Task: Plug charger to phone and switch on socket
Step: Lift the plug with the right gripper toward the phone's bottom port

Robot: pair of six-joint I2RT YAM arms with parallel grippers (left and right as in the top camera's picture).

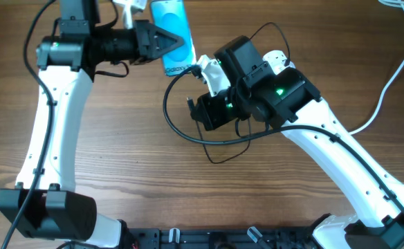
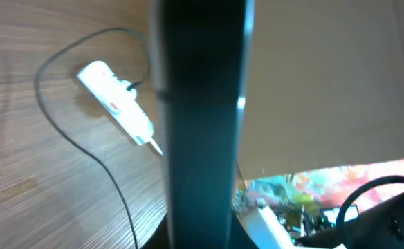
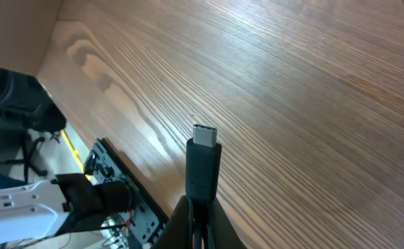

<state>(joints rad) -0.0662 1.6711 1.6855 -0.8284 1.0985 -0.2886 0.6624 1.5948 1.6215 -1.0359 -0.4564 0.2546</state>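
Right end effector (image 3: 203, 207) is clenched on the charger (image 3: 203, 166), the metal tip sticking out bare past the fingers, over the counter (image 3: 313, 104). The cable (image 1: 166, 104) hangs in a loop by that wrist. The socket (image 2: 115, 104) lies beyond, partly under the right arm, the cable meeting its side. Farthest out, left end effector (image 1: 178, 43) grasps the phone (image 1: 171, 21), cyan screen up; it is lifted.
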